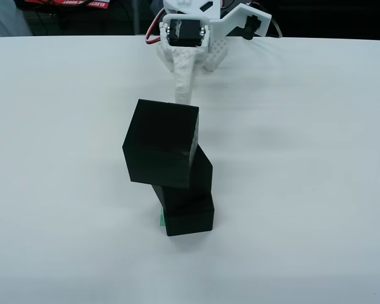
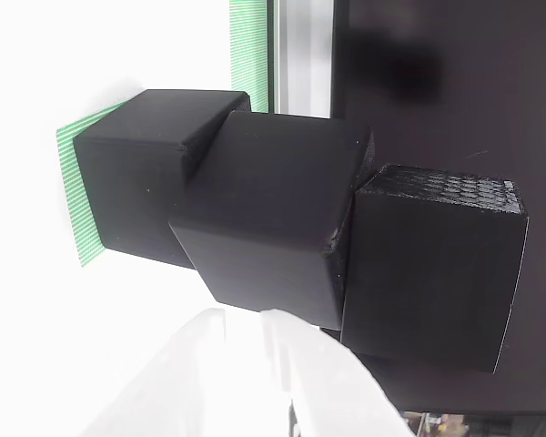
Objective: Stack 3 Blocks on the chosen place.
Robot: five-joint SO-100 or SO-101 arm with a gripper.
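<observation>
Seen from the front view, nearest the camera: a sliver of the green square peeking out at the nine o'clock edge of the bottom block, so the stack sits on the chosen place but shifted slightly toward three o'clock. Resting on that, the middle block, twisted about its vertical axis and overhanging toward nine o'clock. Topping the pile, the top block, turned again and overhanging toward nine o'clock, corners well off the faces below. Judged from this: three cubes stacked, task near complete, though crookedly; each layer likely rotated on release, and the balance looks marginal. A nudge could topple it.

In the sideways close view, the same pile running from nine o'clock to three o'clock: green square showing behind the bottom block, then the middle block skewed, then the top block with a honeycomb-textured face, offset toward six o'clock.

Farther back in the front view, at twelve o'clock of the stack: the gripper, white, reaching down toward the table just behind the top block, apart from it by the look of things, holding nothing. Finger spread: cannot tell, one pale finger visible and the tips hidden by the cube. Wrist servo facing the camera, arm base at the far table edge, forearm pitched forward and down.
</observation>
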